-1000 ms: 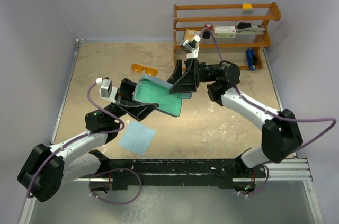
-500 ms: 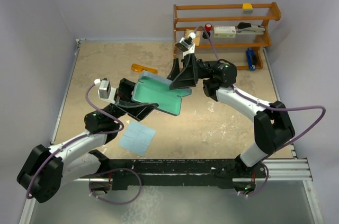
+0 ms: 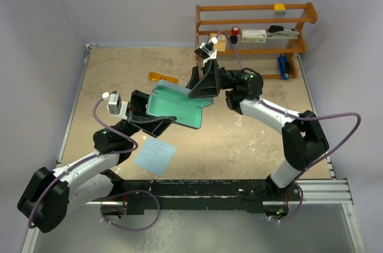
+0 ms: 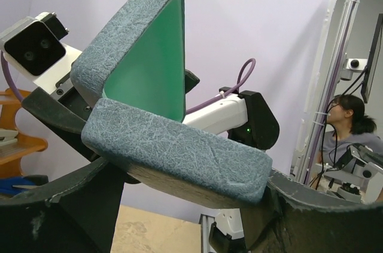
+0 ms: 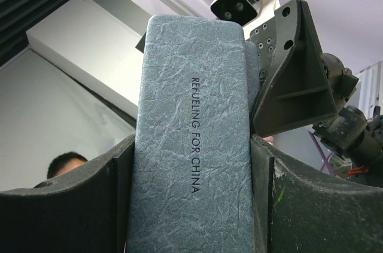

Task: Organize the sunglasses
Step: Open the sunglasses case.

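The blue-grey case [image 3: 175, 104] is held open above the table, its teal inside facing up. My left gripper [image 3: 157, 122] is shut on the case's near part [image 4: 173, 151]. My right gripper [image 3: 200, 90] is shut on its far flap, whose textured outside [image 5: 191, 145] fills the right wrist view. The orange sunglasses [image 3: 162, 77] lie on the table behind the case, partly hidden by it. The light blue cloth [image 3: 155, 157] lies flat near the left arm.
A wooden rack [image 3: 254, 31] at the back right holds a stapler, a small box and a yellow block. A blue object [image 3: 283, 66] lies at its foot. Purple walls close in the left, back and right sides.
Both arms have shifted the case a little left and up. The case now hides more of the sunglasses. Both grips are unchanged.
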Controlling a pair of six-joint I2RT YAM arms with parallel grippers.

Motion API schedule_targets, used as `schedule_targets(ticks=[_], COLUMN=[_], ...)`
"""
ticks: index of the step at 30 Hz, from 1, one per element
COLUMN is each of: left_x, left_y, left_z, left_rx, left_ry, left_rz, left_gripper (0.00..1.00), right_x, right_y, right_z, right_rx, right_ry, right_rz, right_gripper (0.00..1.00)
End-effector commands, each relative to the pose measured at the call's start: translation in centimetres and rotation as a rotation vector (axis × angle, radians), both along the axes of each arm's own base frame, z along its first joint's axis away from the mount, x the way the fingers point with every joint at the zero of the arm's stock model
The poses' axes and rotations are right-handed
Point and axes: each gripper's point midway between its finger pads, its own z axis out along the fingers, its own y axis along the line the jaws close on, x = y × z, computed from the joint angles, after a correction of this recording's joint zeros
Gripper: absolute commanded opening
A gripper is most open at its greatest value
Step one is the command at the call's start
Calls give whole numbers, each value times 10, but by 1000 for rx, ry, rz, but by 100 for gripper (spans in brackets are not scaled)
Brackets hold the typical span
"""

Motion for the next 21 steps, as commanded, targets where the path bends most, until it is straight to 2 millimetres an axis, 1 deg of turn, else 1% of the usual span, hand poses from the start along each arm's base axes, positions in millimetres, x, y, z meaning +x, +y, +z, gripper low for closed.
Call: schedule_targets(ticks=[1,6,13,18,21], left_x=[-60,-64,-67,-60,-61], left_y=[5,8,10,7,7], left_z=[0,3,2,-2,-3], left_rx=[11,3,9,27,26], left_ry=[-208,-214,-217,-198,-200], left_rz=[-154,-160,-150,-128,-128], left_gripper=[0,0,0,0,0], right_x=[7,17,25,39,47], right_y=[-19,-17,-13,-10,-11], right_z=[71,70,69,65,61], right_rx=[351,358,360,356,351], right_ry=[-95,-68,-60,-28,-16], right_rz=[-139,-150,-153,-165,-180], right_gripper=[0,0,0,0,0])
